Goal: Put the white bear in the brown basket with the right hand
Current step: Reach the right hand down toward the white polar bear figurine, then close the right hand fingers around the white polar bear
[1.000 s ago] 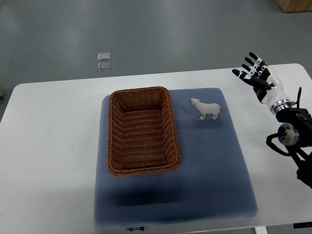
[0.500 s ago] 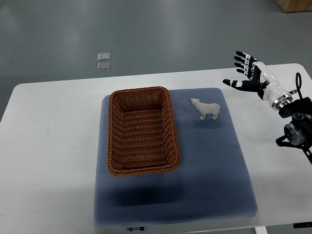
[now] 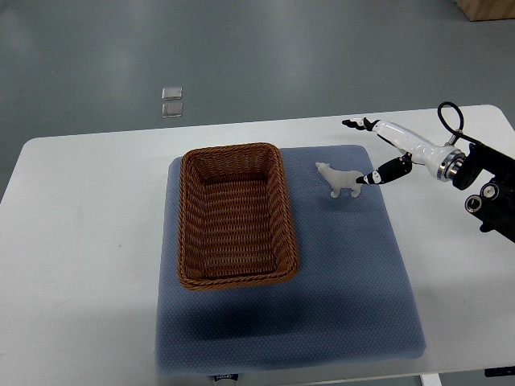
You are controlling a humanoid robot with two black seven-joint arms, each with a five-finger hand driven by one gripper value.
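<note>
1. The step in hand is the reach for the grasp: the right hand [image 3: 378, 150] comes in from the right edge and sits just beside the white bear [image 3: 339, 179], on the bear's right side, with nothing held.
2. The fingers [image 3: 358, 124] are spread wide. The upper ones point leftward above and beyond the bear's back, while the thumb [image 3: 372, 178] sits low at the bear's rear end, very close to it; whether it touches cannot be told from this view.
3. The white bear stands upright on the blue mat [image 3: 346, 273], head toward the brown basket [image 3: 233, 214], a short gap to the right of the basket's upper right corner.
4. The brown basket lies on the left half of the same mat and holds nothing; the mat rests on the white table [image 3: 80, 241].
5. The left arm does not show.
6. Judged from this layout, the next move calls for bringing the open hand over the bear so the upper fingers and thumb bracket its body, then closing on it.
7. After that the bear needs a lift high enough to clear the basket's woven rim, a short carry to the left, and a release over the basket floor.
</note>
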